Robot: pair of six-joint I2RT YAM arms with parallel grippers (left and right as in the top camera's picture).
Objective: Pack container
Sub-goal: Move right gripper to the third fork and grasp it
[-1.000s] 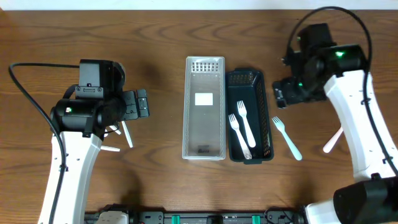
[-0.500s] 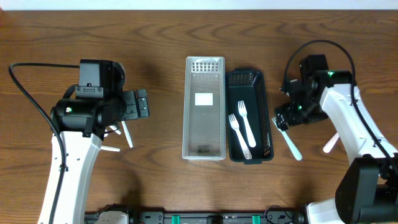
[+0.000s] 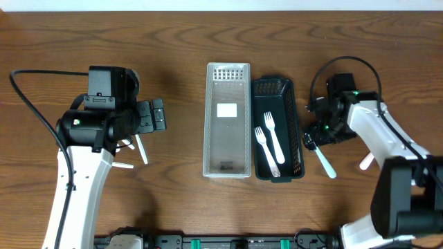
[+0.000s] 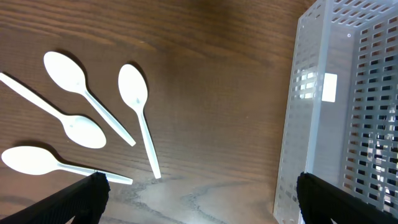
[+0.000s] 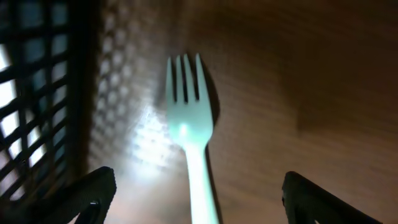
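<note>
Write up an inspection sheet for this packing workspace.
Surface: dark brown wooden table, no spills visible.
Job's things: clear perforated plastic bin, empty; black perforated plastic basket right beside it, holding two white plastic forks; pale plastic fork on the table right of the basket; four white plastic spoons on the table at left; pale pink plastic utensil at right, partly hidden.
Clutter: nothing seen.
Tools: left tool open, holding nothing; right tool open, low over the pale fork.
Cables: black left-arm cable and black right-arm cable, both looping off the items.
Surroundings: black hardware at the near edge.
</note>
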